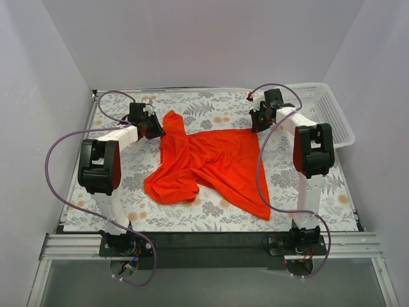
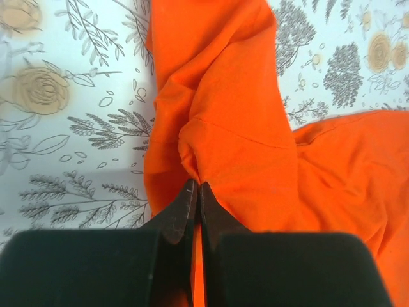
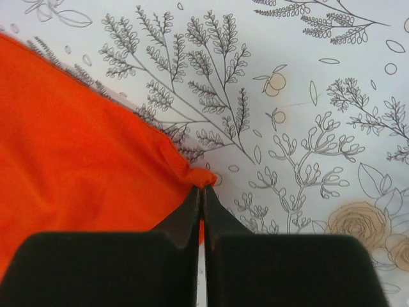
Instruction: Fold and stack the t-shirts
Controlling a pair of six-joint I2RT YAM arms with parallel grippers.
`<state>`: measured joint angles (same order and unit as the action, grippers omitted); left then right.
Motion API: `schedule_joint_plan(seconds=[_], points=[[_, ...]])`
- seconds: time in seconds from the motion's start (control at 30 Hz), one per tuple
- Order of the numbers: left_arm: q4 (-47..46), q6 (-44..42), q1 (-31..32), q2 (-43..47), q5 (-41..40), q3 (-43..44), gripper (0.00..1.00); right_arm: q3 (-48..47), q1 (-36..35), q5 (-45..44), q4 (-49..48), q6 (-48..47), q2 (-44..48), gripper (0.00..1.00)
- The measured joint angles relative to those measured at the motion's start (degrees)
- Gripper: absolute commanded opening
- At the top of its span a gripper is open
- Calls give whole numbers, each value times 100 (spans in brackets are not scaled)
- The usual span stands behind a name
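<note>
The black fingers of the left gripper (image 2: 195,190) are pressed together on a bunched fold of the plain bright orange-red short-sleeved cloth t-shirt (image 1: 217,160), and those of the right gripper (image 3: 199,190) are pinched on a far corner of the same garment. The t-shirt is spread only in part on the floral-printed table cover (image 1: 211,105) between the two arms, with its near-left side heaped. The task is judged barely begun: flattening, folding and stacking are all left, and nothing can be seen in the white mesh plastic basket (image 1: 326,109) at the far right.
</note>
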<state>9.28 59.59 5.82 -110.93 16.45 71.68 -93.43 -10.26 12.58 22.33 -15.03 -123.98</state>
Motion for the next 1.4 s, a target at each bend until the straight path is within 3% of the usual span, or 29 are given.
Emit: schedule_joint_plan(seconds=[0.17,0.5,0.63,0.8,1.1,1.27,1.4], points=[[-2,-144,0,1204,-398,-535,0,341,284,621,68,-304,719,1],[-634,-229,-9,5392,-820,-1408,0,723,1355,2540,168,-955,4266,1],[-1084,-55,-9,6487,-905,-1397,0,562,1569,2907,234,-1049,5506,1],[-1532,192,-9,7197,-1051,-1095,0,-428,1576,2916,503,-984,6286,1],[-1751,101,-9,7899,-1346,-505,0,-2623,1578,2120,911,-820,6642,1],[-1869,-74,-9,8146,-1690,-710,0,-2059,1582,2020,761,-758,6846,1],[-1967,-142,-9,7971,-1906,-1408,0,-380,1582,2170,348,-702,6730,1]])
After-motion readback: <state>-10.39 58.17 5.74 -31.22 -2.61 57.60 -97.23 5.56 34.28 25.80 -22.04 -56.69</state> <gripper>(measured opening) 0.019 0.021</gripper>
